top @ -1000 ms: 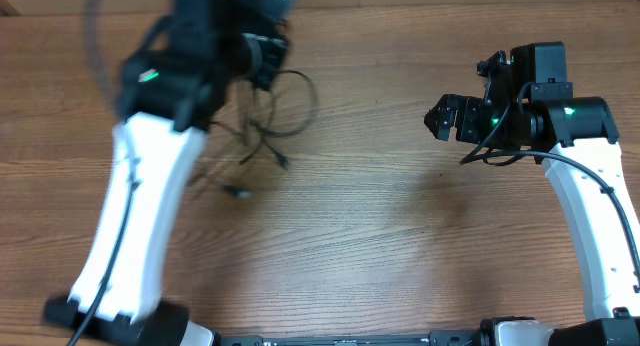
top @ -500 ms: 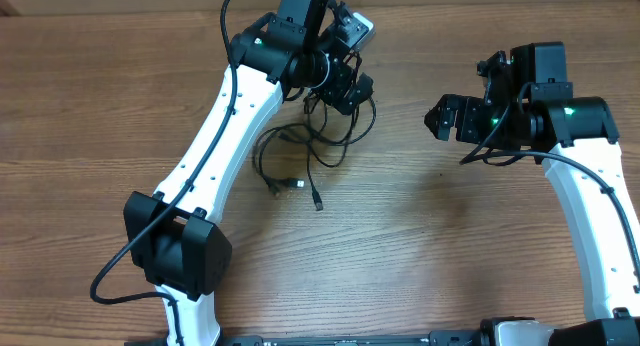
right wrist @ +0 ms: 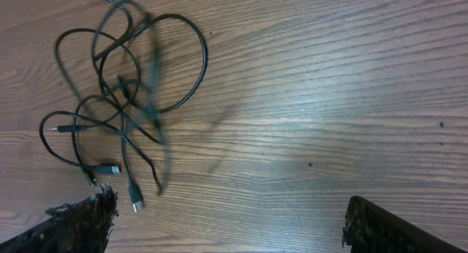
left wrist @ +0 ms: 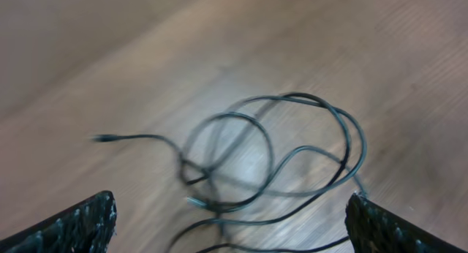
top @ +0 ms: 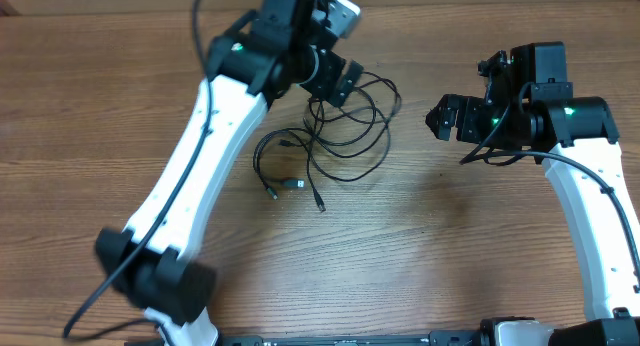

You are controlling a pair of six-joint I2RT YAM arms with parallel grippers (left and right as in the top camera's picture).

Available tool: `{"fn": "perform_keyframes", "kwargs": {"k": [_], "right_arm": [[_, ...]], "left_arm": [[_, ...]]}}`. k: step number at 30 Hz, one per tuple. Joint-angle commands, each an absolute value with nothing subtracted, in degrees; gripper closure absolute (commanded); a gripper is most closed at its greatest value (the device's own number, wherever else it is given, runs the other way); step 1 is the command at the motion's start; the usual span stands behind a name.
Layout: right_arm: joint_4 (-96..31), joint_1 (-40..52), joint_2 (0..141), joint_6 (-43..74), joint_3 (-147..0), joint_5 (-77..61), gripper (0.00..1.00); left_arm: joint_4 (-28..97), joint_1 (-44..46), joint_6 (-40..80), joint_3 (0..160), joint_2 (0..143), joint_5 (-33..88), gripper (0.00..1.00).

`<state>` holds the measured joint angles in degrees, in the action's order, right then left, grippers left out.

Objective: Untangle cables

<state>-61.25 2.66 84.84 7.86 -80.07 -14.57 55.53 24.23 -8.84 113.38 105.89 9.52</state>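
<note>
- I see the cables [top: 322,121], a few thin black cords with small plugs at their ends, lying in one loose tangle on the brown wood-grain table [top: 420,246].
- The tangle lies between my two arms, much nearer the left one. Wide loops spread toward the right side.
- Three plug ends [top: 300,185] stick out on the near side of the pile, close together.
- The left gripper [top: 343,82], black, on a white arm, hangs over the far edge of the tangle.
- In the left wrist view its textured black fingers [left wrist: 80,224] sit at opposite lower corners, so the jaws stand wide apart. The overlapping loops [left wrist: 191,169] lie on the wood beyond them, somewhat blurred. I cannot tell from overhead whether the gripper touches a cord.
- The right gripper [top: 440,119] is well apart from the tangle, over bare wood.
- Its fingers [right wrist: 84,222] also show far apart in the right wrist view, with the cable pile [right wrist: 121,99] up and to the left of them.
</note>
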Motion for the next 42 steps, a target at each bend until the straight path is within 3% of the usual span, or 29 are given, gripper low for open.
{"fn": "perform_keyframes", "kwargs": {"k": [1, 9, 29, 42], "right_arm": [[-60.38, 2.55, 85.01, 7.57, -80.79, -13.93, 0.0], [-60.07, 2.55, 85.01, 7.62, -80.79, -13.98, 0.0], [-58.43, 2.55, 86.8, 9.67, -80.58, -14.15, 0.0], [-58.52, 2.55, 97.17, 23.64, -80.58, -14.17, 0.0]], "left_arm": [[58.65, 23.59, -6.2, 114.28, 99.9, -4.38, 0.0], [67.35, 23.24, -5.82, 113.16, 100.25, -8.73, 0.0], [67.46, 23.18, -5.1, 107.02, 100.51, -4.43, 0.0], [67.29, 23.16, -5.1, 107.02, 100.51, -4.43, 0.0]]}}
